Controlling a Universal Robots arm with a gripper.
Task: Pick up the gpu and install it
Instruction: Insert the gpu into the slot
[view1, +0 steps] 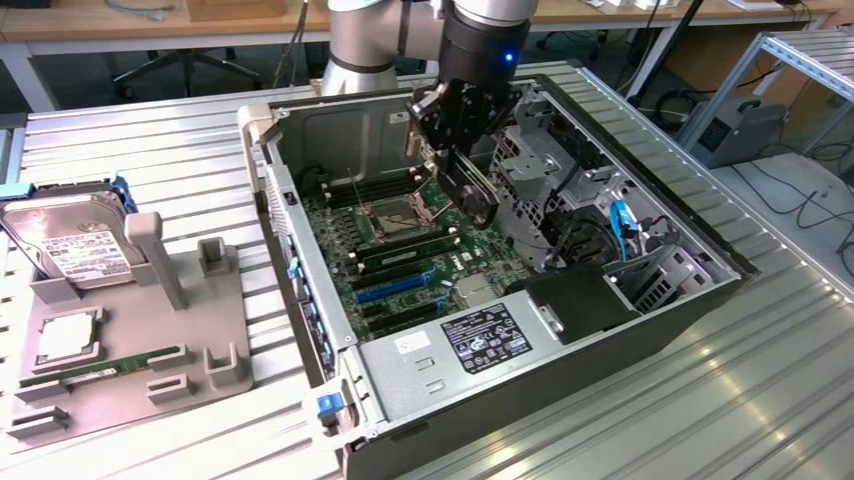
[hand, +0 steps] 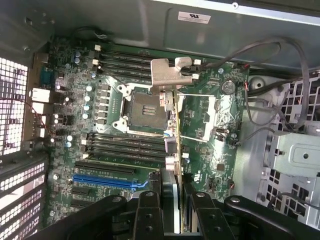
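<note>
My gripper (view1: 457, 140) hangs inside the open computer case (view1: 287, 200), shut on the gpu (view1: 471, 192). The card hangs down from the fingers, edge toward the motherboard (view1: 400, 250), above the board and apart from it. In the wrist view the gpu (hand: 174, 132) is seen edge-on between my black fingers (hand: 149, 207), with its silver end bracket (hand: 164, 75) at the far end. It hovers over the area beside the CPU socket (hand: 144, 107). The blue expansion slot (hand: 105, 179) lies off to one side of the card, and shows as a blue slot (view1: 391, 286) in the exterior view.
A metal drive cage (view1: 547, 170) and cables (view1: 621, 225) crowd the case on the exterior view's right. The power supply (view1: 487, 338) sits at the near end. On the exterior view's left, a grey fixture (view1: 147, 340) holds a hard drive (view1: 74, 250) and a green memory stick (view1: 100, 370).
</note>
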